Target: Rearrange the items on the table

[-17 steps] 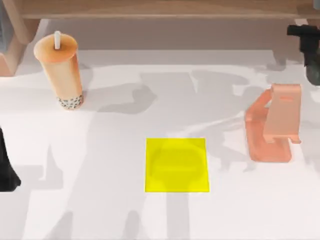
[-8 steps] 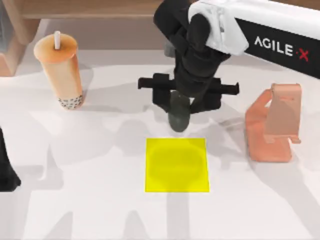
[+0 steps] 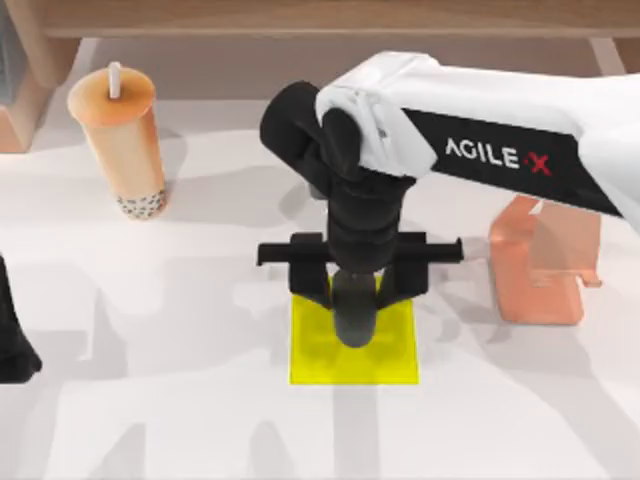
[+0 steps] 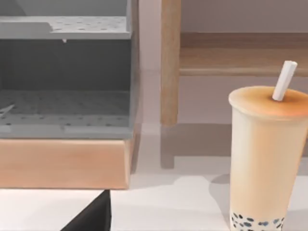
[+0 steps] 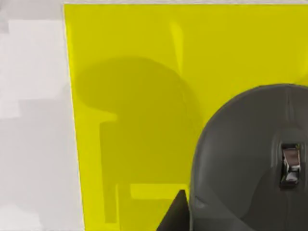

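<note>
My right gripper [image 3: 356,292] reaches down over the middle of the table [image 3: 180,400] and is shut on a small black oval mouse [image 3: 355,312]. The mouse hangs over the far half of the flat yellow pad [image 3: 392,360]. In the right wrist view the mouse [image 5: 250,159] casts a shadow onto the yellow pad [image 5: 134,86]. A tall orange bubble-tea cup [image 3: 122,140] with a white straw stands upright at the back left, and the cup [image 4: 264,159] shows close up in the left wrist view. My left gripper [image 3: 12,340] stays parked at the table's left edge.
A salmon-pink phone stand [image 3: 545,265] stands to the right of the pad, partly under my right arm. A brown wooden shelf [image 3: 300,18] runs along the back. A grey rack [image 4: 65,77] on a wooden base sits beside the cup.
My right arm has swung in from the back right with the mouse and moved it toward the front, from just behind the yellow pad to over it.
</note>
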